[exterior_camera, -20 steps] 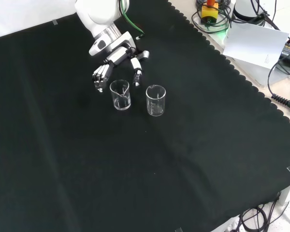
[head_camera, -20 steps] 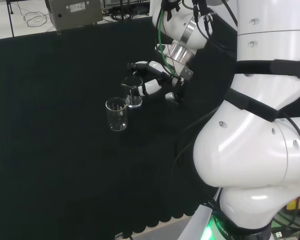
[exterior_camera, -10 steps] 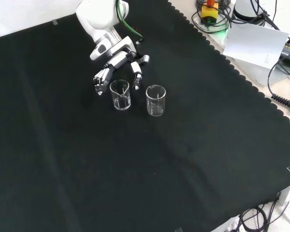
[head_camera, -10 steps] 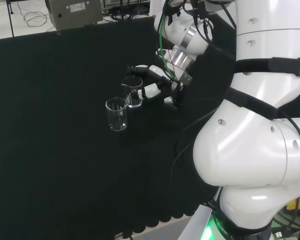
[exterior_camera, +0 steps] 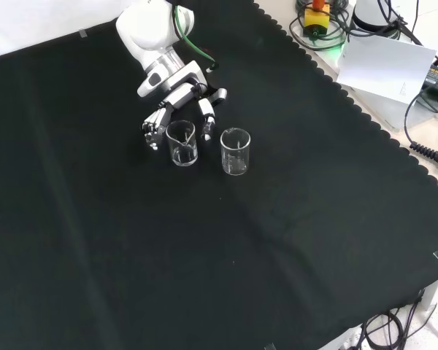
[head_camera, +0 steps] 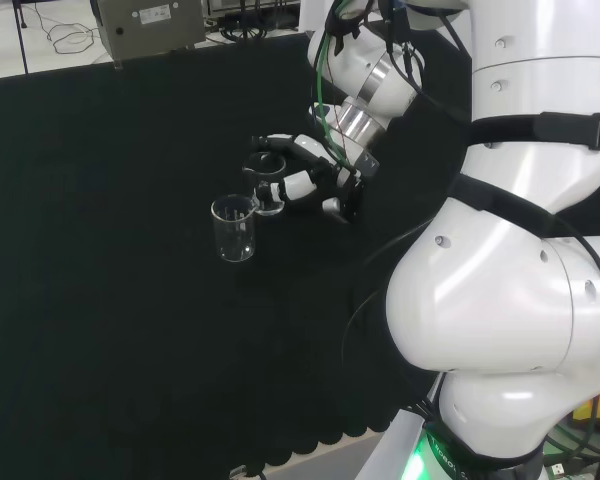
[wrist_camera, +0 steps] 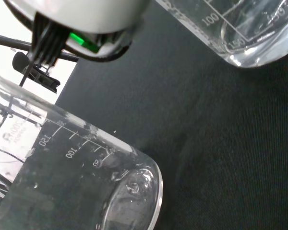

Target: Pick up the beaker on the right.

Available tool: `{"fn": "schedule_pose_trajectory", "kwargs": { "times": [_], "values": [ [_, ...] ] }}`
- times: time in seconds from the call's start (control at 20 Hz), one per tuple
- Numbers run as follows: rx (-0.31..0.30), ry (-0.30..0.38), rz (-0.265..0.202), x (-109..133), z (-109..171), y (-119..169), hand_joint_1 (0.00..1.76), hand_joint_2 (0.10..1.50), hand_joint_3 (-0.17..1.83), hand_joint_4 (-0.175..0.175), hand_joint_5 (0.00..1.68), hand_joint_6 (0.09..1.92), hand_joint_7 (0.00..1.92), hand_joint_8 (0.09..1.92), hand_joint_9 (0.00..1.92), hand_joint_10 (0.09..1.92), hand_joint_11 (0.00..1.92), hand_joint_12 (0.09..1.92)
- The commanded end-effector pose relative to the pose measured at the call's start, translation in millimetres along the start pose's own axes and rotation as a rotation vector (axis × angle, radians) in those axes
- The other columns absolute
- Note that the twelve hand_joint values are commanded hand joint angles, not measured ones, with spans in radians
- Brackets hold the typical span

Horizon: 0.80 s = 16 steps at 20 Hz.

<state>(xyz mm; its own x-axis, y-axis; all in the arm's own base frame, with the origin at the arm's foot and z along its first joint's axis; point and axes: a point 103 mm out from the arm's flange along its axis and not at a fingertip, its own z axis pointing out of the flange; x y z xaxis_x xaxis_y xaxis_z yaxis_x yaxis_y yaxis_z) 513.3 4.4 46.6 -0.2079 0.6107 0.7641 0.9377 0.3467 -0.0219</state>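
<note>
In the head view, two clear beakers stood upright on the black cloth (head_camera: 100, 300), well in from its edges. The nearer beaker (head_camera: 234, 228) stood alone; the farther beaker (head_camera: 267, 182) sat between the fingers and thumb of the hand (head_camera: 315, 180), which reached round it without visibly closing. Both looked empty. The arm's white links (head_camera: 510, 270) rose at the right.

In the front view, the hand (exterior_camera: 177, 102) came down behind the left-standing glass (exterior_camera: 181, 143), fingers spread to either side, relaxed. The right-standing one (exterior_camera: 235, 152) stood just beside it, apart. Cables and paper lay past the cloth's scalloped far-right edge.

In the wrist view, two graduated glass walls (wrist_camera: 81, 191) showed large, with bare cloth between them.
</note>
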Motion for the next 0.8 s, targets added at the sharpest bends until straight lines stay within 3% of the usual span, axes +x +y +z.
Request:
{"fn": "schedule_pose_trajectory", "kwargs": {
  "times": [0.05,0.5,0.8],
  "values": [
    [-0.020,0.021,0.012,0.8,2.8,3.5,0.95,0.48,0.64,-0.058,0.51,0.09,0.25,0.70,0.43,0.65,0.01,1.41],
    [-0.066,0.088,0.015,-4.6,3.5,6.5,0.99,0.48,0.64,-0.053,0.56,0.13,0.30,0.70,0.48,0.60,0.04,1.40],
    [-0.072,0.106,0.003,-4.6,4.6,8.9,1.00,0.48,0.66,-0.050,0.39,0.63,0.32,0.71,0.50,0.58,0.06,1.39]
  ]
}}
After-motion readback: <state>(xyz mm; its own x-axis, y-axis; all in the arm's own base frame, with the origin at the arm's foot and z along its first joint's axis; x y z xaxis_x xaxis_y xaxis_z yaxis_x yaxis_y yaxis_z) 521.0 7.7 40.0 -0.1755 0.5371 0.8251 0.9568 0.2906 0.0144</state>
